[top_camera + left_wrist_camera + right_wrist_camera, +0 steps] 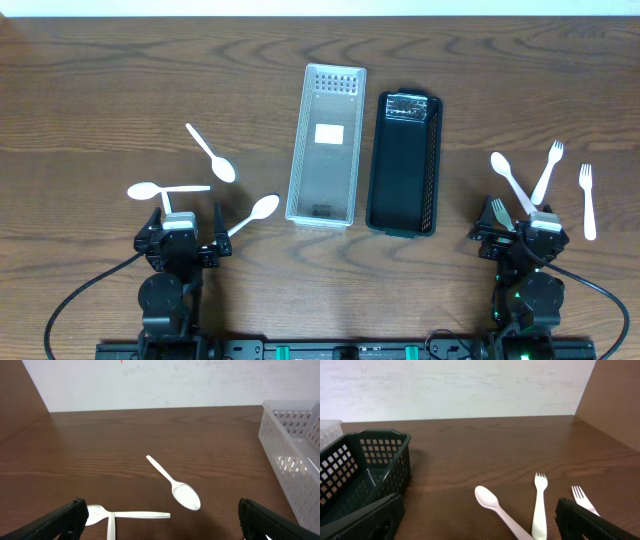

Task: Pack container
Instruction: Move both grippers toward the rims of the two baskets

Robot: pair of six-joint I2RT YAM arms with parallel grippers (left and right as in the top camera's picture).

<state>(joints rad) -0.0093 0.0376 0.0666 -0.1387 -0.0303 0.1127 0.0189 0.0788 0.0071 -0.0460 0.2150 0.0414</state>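
Observation:
A clear slotted container (325,145) and a black basket (404,163) lie side by side mid-table, both without cutlery. White spoons (211,153) (165,189) (253,214) lie on the left. On the right are a pale spoon (512,180) and forks (547,172) (587,200). My left gripper (182,222) stands open near the front edge. In its wrist view the left gripper (162,525) has a spoon (175,486) ahead and another spoon (127,515) between the jaws, untouched. My right gripper (480,522) is open in front of a spoon (495,505) and a fork (539,505).
A further fork (499,212) lies partly under the right gripper (520,222). A short white handle (111,527) crosses the near spoon in the left wrist view. The clear container's wall (295,445) is at that view's right, the black basket (365,470) at the right wrist view's left.

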